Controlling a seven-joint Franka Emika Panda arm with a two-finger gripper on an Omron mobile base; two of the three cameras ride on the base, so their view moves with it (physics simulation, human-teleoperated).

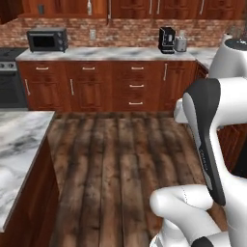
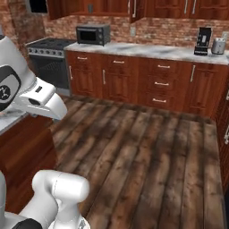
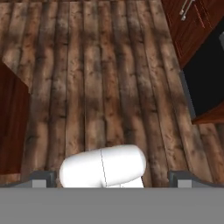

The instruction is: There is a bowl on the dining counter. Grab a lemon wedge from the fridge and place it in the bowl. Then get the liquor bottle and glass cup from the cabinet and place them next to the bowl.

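The dining counter (image 1: pixel 19 140) stands at the left, with its marble top and wood panel front; its panel (image 3: pixel 12 124) also edges the hand view. My gripper (image 3: pixel 112 179) hangs over the plank floor, open, with nothing between its fingertips (image 3: pixel 43 178). The wall cabinet (image 1: pixel 62 7) above the microwave holds a slim pale shape (image 1: pixel 89 6) and a small dark grey shape (image 1: pixel 41 8), too small to tell apart as bottle and cup. The bowl and the lemon wedge are out of view; the fridge is partly in view at the right edge of the hand view.
A marble counter with drawers (image 1: pixel 111 54) runs along the brick back wall, carrying a microwave (image 1: pixel 47 39), a coffee machine (image 1: pixel 167 39) and a toaster (image 1: pixel 181 44). A stove (image 2: pixel 48 58) is at its left end. Wooden cabinets (image 3: pixel 192 26) and the dark fridge (image 3: pixel 205 83) line the right.
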